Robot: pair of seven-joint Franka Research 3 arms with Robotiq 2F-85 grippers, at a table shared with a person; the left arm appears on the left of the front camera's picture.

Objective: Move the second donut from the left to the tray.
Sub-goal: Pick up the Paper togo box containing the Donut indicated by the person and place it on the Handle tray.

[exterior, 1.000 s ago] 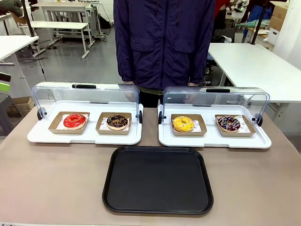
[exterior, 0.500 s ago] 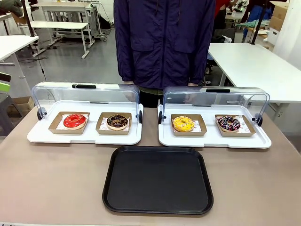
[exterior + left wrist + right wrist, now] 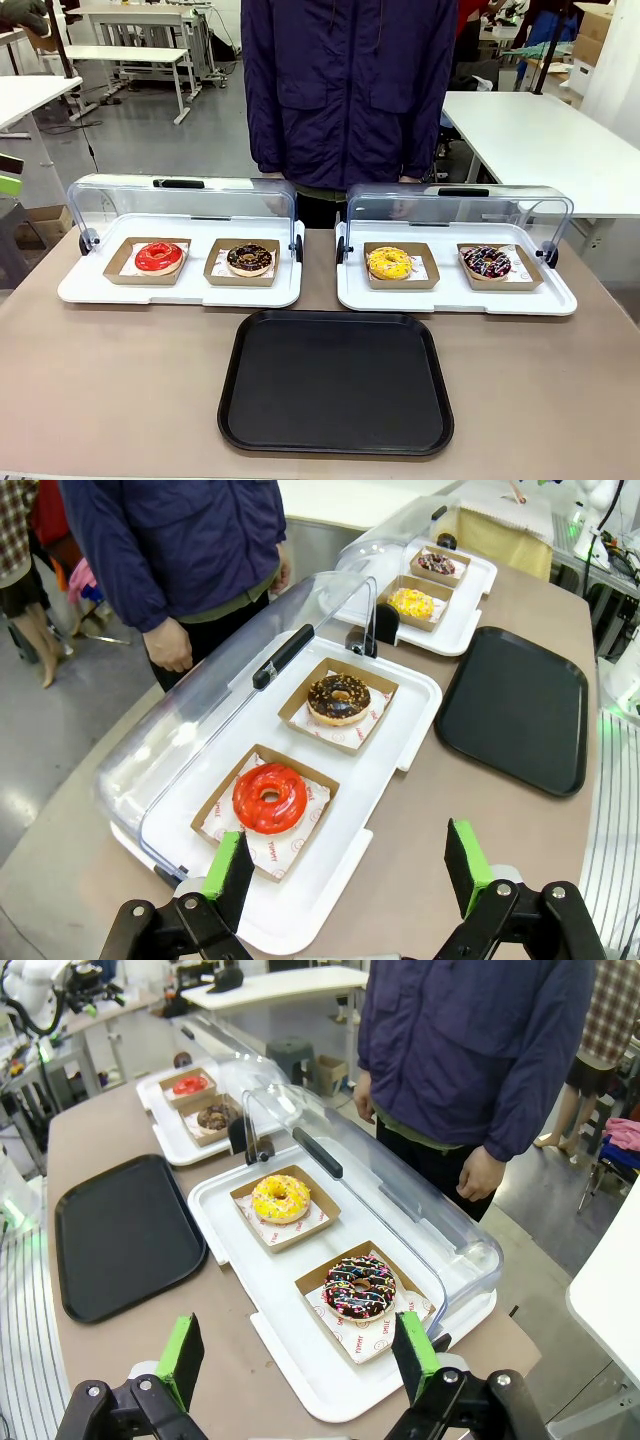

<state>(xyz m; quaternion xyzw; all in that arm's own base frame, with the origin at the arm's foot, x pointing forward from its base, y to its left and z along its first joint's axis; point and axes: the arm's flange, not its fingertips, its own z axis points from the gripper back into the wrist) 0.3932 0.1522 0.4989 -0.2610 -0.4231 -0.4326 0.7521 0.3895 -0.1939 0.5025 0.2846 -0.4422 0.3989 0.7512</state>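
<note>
The large flat black plastic tray [image 3: 336,385] lies on the brown table [image 3: 120,400], near the robot's edge. Beyond the tray's far left corner stands a white display tray [image 3: 180,292], with its clear domed lid [image 3: 180,205] swung up and back. In it, on the side nearer to the black tray, sits the dark chocolate-glazed ring donut with light brown nut bits [image 3: 249,259], in its shallow square brown cardboard holder [image 3: 242,277]. The red-glazed ring donut [image 3: 159,257] is one place farther from the black tray. Beyond the tray's far right corner, a second white display tray [image 3: 455,298] holds a yellow-glazed donut [image 3: 389,262] and a dark donut with coloured sprinkles [image 3: 487,262]. A person in a dark blue jacket [image 3: 345,90] stands beyond the tray, at the table's far side.

The left gripper [image 3: 348,858] hangs well apart from the black tray, near the red-glazed donut, its jaws wide apart and empty. The right gripper [image 3: 298,1350] also has its jaws wide apart and empty, near the sprinkled donut, also well apart from the black tray.
</note>
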